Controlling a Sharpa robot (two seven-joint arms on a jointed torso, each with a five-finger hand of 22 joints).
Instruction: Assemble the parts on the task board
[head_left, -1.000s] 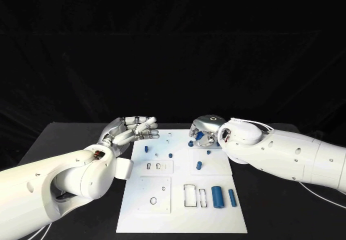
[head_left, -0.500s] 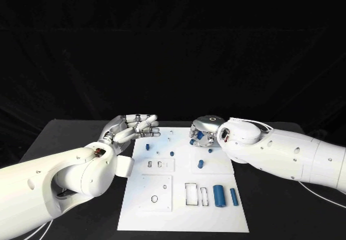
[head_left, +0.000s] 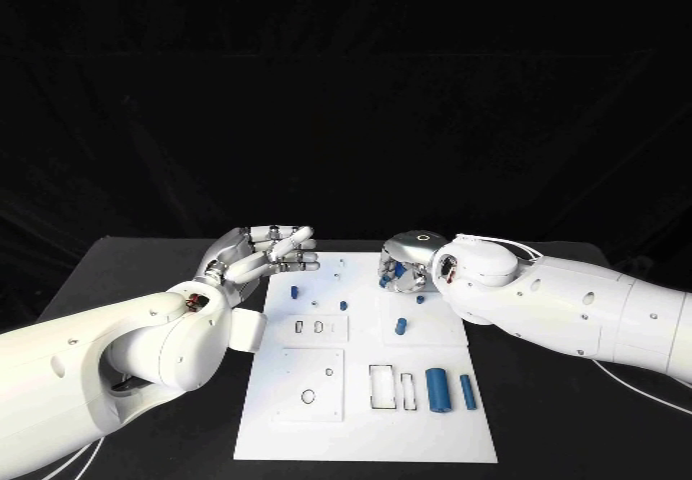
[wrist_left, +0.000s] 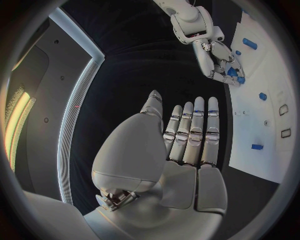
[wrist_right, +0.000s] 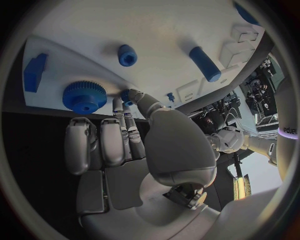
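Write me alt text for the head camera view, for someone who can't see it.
Two white robot arms reach over a white task board on a black table. The right hand is at the board's far edge, its fingers at a small blue part; the left hand hovers empty. More blue parts lie across the board.
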